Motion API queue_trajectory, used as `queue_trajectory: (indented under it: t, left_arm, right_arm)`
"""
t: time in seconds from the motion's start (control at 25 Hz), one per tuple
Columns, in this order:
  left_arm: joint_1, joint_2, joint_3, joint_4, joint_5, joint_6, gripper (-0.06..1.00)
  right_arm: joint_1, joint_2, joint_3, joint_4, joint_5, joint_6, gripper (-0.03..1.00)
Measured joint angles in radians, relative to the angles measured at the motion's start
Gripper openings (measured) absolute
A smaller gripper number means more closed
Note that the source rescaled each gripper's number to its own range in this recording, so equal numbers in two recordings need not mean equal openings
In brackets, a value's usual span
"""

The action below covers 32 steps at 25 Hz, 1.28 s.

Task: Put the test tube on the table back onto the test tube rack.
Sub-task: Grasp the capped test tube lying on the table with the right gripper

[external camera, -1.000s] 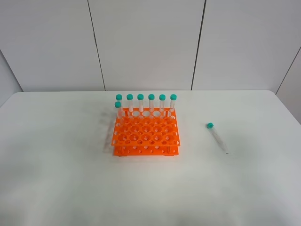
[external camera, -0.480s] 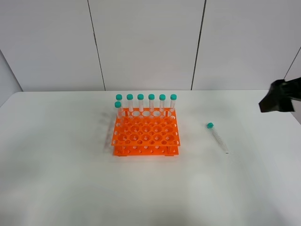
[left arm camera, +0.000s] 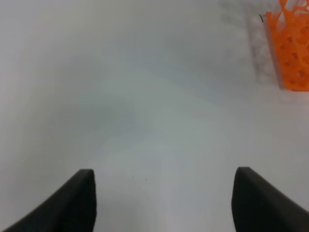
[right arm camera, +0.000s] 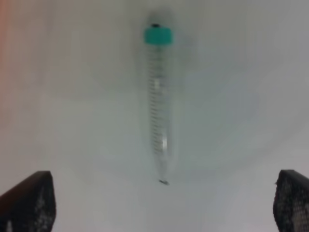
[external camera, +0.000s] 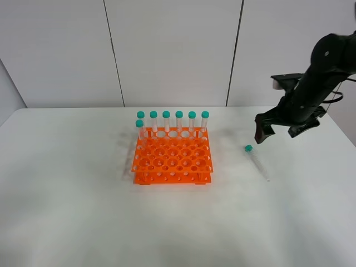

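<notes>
The right gripper (external camera: 278, 131) is sweeping in over the far right of the table (external camera: 83, 217), its jaws spread wide and carrying nothing; a second ago this side of the scene was empty, and half a second ago only a dark edge of the arm was showing at the frame's border. Now it is hanging above and just behind the test tube (external camera: 257, 162), which is lying flat on the white surface, teal cap toward the back wall and pointed tip toward the front. The wrist view is showing the tube lined up lengthwise between the open fingers (right arm camera: 29, 203). The tube itself has not shifted. The approach appears to be under way, with descent and grasp yet to come. Well apart to the left, the orange test tube rack (external camera: 172, 158) is holding seven capped tubes (external camera: 179, 120) along its back. The left gripper (left arm camera: 164, 203) is waiting wide open, with the rack's corner at the edge of its view.
</notes>
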Motion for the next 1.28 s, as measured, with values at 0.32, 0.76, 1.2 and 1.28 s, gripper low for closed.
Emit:
queue_trajectory:
  t: [0.32,0.76,1.2,1.28]
  left_arm:
    - [0.0,0.0,0.0,0.0,0.0,0.0,0.89]
    - [0.0,0.0,0.0,0.0,0.0,0.0,0.89]
    - [0.0,0.0,0.0,0.0,0.0,0.0,0.89]
    - [0.0,0.0,0.0,0.0,0.0,0.0,0.89]
  right_arm:
    - [0.013,0.103,0.0,-0.041,-0.04,0.035,1.0]
    - [0.008,0.105,0.0,-0.067,-0.116,0.042,1.0]
    - [0.008,0.185,-0.001,-0.067,-0.121,0.051,1.0]
    - [0.008,0.2,-0.001,-0.067,-0.125,0.051,1.0]
